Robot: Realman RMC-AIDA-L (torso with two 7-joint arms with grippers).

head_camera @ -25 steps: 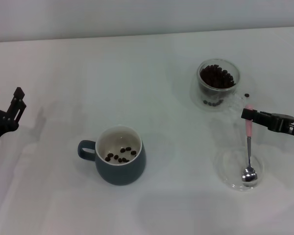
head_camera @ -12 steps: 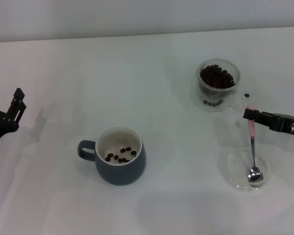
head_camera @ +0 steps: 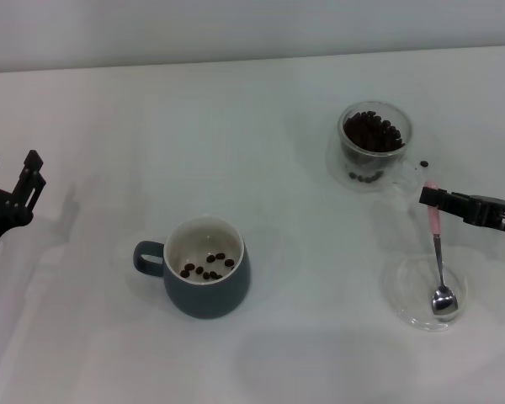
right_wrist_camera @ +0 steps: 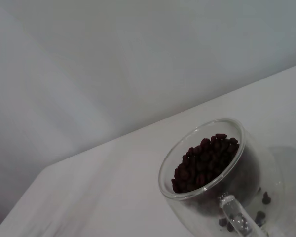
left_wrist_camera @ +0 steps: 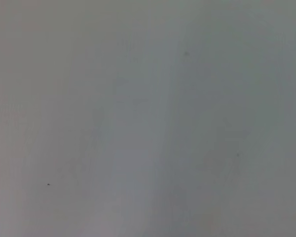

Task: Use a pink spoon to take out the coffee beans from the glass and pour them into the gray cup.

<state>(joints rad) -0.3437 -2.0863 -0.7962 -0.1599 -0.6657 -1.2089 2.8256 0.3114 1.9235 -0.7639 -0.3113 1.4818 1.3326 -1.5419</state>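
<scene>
The right gripper (head_camera: 427,196) is closed on the pink spoon (head_camera: 438,252), whose bowl rests in a shallow glass dish (head_camera: 404,299) near the glass (head_camera: 374,143). The left gripper (head_camera: 13,172) is parked, fingers spread.

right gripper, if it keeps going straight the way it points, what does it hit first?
Nothing clear. The right gripper, shut on the spoon, points across the table toward the robot's left. That line passes between the glass and the gray cup. Depth is uncertain.
</scene>
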